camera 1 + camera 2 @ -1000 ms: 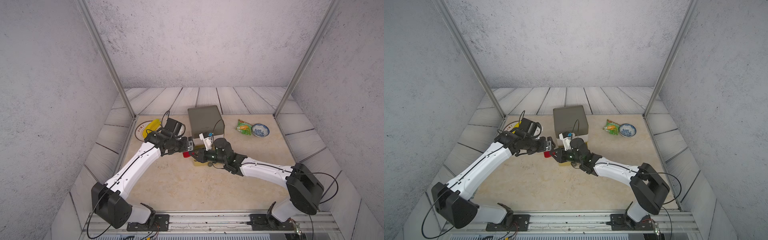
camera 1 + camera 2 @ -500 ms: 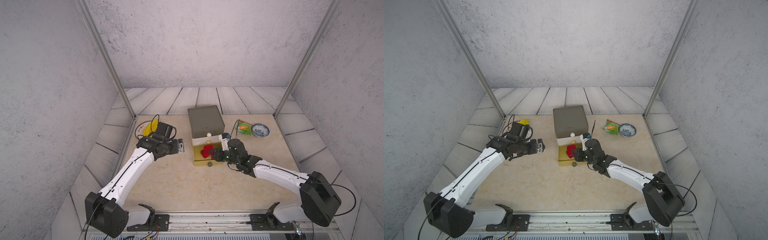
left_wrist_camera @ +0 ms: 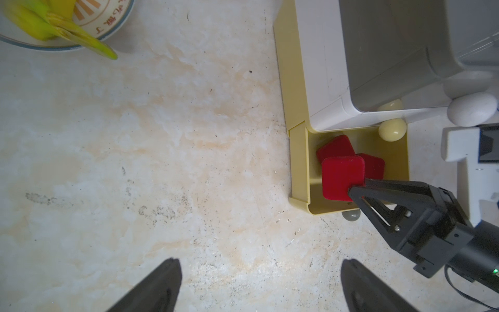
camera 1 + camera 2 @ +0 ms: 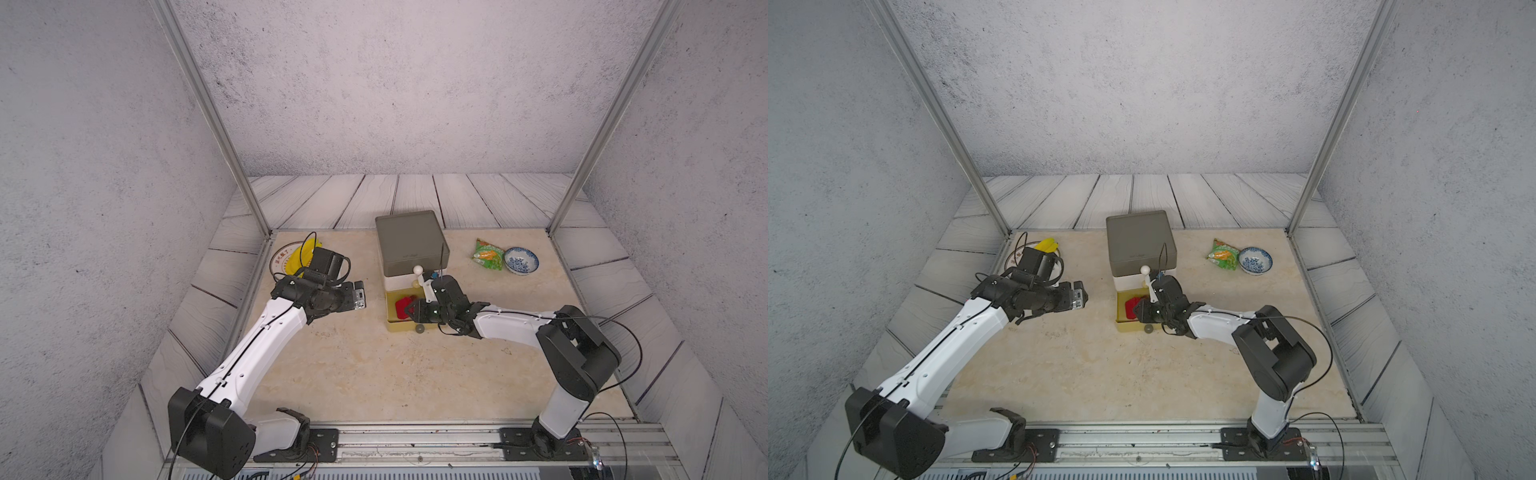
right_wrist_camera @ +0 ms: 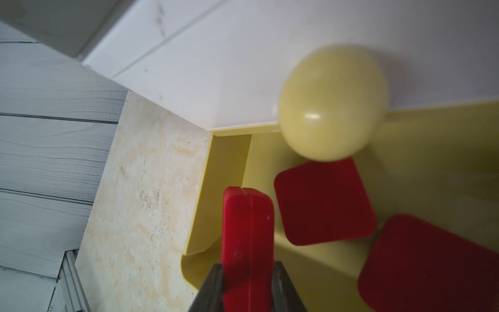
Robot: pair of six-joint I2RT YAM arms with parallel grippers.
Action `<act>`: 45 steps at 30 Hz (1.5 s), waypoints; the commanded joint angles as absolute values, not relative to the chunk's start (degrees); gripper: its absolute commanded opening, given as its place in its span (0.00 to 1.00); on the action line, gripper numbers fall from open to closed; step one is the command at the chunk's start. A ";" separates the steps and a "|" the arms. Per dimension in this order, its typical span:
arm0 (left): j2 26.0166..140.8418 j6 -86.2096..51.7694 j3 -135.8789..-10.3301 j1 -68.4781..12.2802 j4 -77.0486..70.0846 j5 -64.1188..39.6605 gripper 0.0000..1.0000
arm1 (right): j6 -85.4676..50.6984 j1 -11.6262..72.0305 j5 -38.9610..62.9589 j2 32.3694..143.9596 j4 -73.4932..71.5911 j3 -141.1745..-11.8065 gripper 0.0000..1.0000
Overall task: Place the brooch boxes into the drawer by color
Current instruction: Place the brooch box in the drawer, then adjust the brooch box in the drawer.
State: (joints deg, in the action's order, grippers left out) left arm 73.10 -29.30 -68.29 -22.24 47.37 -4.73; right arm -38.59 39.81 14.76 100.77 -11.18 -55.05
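Note:
The drawer [image 4: 409,239] [image 4: 1138,239] stands mid-table, and its yellow bottom tier [image 4: 390,324] [image 3: 298,162] is pulled out. Two red brooch boxes [image 5: 324,205] [image 5: 432,270] lie flat inside that tier. My right gripper [image 4: 411,309] [image 5: 247,270] hangs over the tier, shut on a third red brooch box [image 3: 340,178] [image 5: 247,229], which it holds on edge. My left gripper [image 4: 360,295] [image 3: 259,264] stands open and empty over bare table, to the left of the drawer. The grey and white tiers are closed.
A plate with a banana [image 4: 297,257] sits at the back left, behind the left arm. A green snack packet [image 4: 487,254] and a blue-patterned bowl [image 4: 520,260] lie to the right of the drawer. The yellow tier's grey knob [image 4: 419,329] points at the table's front.
My left gripper has drawn back to the left, away from the red box. My right gripper has carried that box from the drawer's front left corner to over the open yellow tier.

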 commanded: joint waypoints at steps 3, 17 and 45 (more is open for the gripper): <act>71.72 -28.10 -67.72 -21.53 47.94 -4.85 0.99 | -39.57 40.64 16.41 103.38 -13.81 -58.73 0.12; 71.54 -27.75 -67.51 -21.18 48.43 -5.36 0.98 | -37.37 41.31 11.75 100.23 -9.11 -58.36 0.54; 71.09 -27.55 -68.34 -21.10 49.99 -4.95 0.98 | -35.09 43.94 4.76 102.95 -8.13 -59.84 0.00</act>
State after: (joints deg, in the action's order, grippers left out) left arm 71.94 -28.32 -68.07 -21.61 48.90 -5.56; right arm -36.12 43.72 7.29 101.97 -8.47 -57.82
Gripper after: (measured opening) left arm 0.985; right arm 0.043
